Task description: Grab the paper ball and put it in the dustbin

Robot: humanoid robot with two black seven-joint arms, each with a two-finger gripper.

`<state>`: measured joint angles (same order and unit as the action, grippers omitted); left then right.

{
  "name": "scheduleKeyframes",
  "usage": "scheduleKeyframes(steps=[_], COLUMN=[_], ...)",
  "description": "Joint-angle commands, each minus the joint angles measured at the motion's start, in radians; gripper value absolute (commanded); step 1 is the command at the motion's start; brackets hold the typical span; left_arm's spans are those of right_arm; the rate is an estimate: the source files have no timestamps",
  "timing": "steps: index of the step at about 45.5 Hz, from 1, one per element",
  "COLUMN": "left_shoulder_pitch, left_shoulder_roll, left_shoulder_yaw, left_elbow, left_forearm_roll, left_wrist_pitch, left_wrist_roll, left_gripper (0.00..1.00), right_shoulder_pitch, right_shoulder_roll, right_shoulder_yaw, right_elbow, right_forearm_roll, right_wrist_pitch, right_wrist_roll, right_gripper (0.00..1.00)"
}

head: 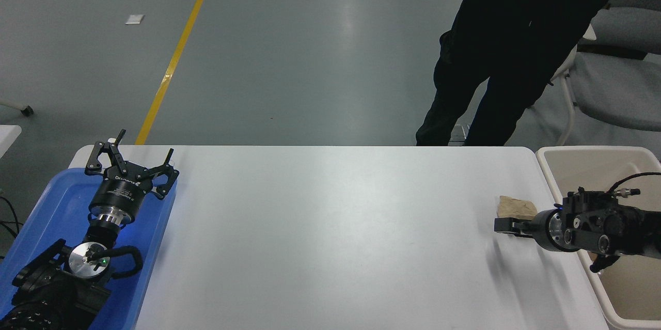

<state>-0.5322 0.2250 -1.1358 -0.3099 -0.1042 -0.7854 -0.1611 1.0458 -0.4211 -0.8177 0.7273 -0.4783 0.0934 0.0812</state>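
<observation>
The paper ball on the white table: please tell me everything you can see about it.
The small crumpled lump of tan-brown paper is blocky, with creased facets and a pointed far-left corner. It lies on the white table near the right edge, close to the cream-beige rectangular plastic dustbin but outside it. The right black gripper reaches in from the right along its near side and hides its lower edge; whether they touch cannot be told.

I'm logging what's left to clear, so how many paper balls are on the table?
1. The paper ball lies near the table's right edge, just left of the dustbin, partly behind the right gripper. The arm may hide others.
</observation>
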Motion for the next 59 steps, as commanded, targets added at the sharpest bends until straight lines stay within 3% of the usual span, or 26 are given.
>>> scheduleKeyframes(steps=[1,17,26,32,41,59], left_shoulder_pitch=[0.0,-0.002,-0.002,-0.002,-0.002,0.0], left_shoulder_roll=[0.0,0.0,0.0,0.0,0.0,0.0], left_shoulder_yaw=[-0.001,0.001,0.002,0.002,0.002,0.002], left_elbow=[0.0,0.0,0.0,0.0,0.0,0.0], left_forearm_roll=[0.0,0.0,0.0,0.0,0.0,0.0], left_wrist_pitch=[0.0,0.0,0.0,0.0,0.0,0.0], left_wrist_roll=[0.0,0.0,0.002,0.002,0.002,0.002], left_gripper=[0.99,0.99,0.99,0.99,0.99,0.99], right_shoulder_pitch=[-0.001,0.028,0.174,0.364,0.632,1.157], right_shoulder_roll=[-0.01,-0.039,-0.126,-0.137,-0.148,-0.127], right_shoulder_yaw=[0.0,-0.014,-0.104,-0.276,-0.457,-0.593], right_elbow=[0.001,0.044,0.233,0.398,0.601,0.664], right_forearm_roll=[0.001,0.03,0.185,0.317,0.415,0.455], right_wrist_pitch=[0.0,0.012,0.014,0.014,0.032,0.652], right_wrist_roll=[0.0,-0.011,-0.011,-0.006,-0.006,-0.006], right_gripper=[1.0,1.0,1.0,1.0,1.0,1.0])
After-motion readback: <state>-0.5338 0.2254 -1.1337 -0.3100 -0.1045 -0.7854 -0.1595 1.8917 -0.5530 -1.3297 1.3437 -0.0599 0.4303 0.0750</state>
